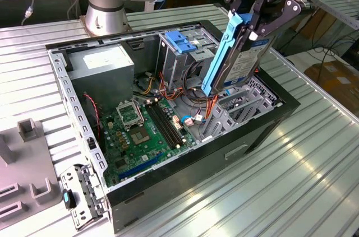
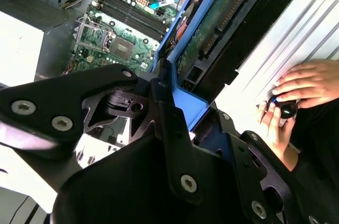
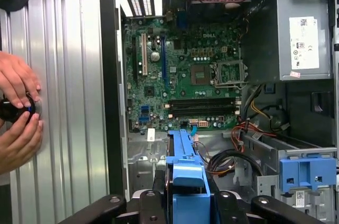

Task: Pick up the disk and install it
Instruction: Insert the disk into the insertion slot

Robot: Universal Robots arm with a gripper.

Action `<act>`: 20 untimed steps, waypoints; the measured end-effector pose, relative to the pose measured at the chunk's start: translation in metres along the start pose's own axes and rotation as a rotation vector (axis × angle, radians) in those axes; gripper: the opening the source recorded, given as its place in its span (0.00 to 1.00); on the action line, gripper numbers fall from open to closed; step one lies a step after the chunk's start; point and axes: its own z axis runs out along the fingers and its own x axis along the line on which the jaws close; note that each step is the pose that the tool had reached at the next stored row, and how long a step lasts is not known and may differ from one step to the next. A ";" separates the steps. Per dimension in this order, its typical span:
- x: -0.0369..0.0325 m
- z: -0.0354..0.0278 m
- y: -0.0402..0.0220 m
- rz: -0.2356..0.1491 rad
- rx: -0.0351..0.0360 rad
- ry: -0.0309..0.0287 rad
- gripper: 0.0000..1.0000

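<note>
While the claw (image 1: pixel 253 23) hangs in the upper right of the exterior view, it's clamped on the top end of the disk (image 1: pixel 242 66), which stands tilted on edge, its lower end just over the drive cage (image 1: pixel 241 109) inside the open computer case (image 1: pixel 263 136). Not seated yet. Light-blue latch (image 1: pixel 180 41) sits near it toward the exterior view's left, green motherboard (image 1: pixel 140 130) lies mid-frame, and the ribbed tabletop (image 1: pixel 314 181) carries it all. A person's hand (image 3: pixel 16 81) rests there in the first wrist view.
</note>
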 end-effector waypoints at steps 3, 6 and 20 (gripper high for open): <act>-0.0003 0.0028 -0.0066 0.000 0.0000 0.0001 0.37; -0.0004 0.0058 -0.0118 -0.001 0.0013 0.0003 0.37; -0.0010 0.0134 -0.0337 -0.004 0.0084 0.0058 0.37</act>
